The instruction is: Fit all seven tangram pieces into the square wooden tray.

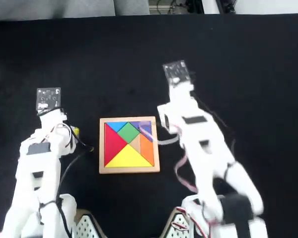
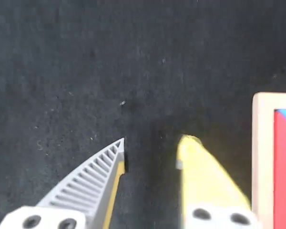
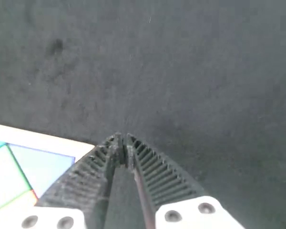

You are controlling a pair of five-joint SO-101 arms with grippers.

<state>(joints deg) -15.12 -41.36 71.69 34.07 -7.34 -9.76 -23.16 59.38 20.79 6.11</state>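
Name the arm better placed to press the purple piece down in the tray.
Probably right. Its shut gripper sits just off the tray corner nearest the purple piece; the left gripper, open, is off the opposite side by the red triangle.

Far desk (image 1: 139,54): broad passage | wooden tray (image 1: 129,170) flanks: left arm (image 1: 39,153) and right arm (image 1: 198,144) stood close alongside | near edge: arm bases (image 1: 84,225) crowded the approach.
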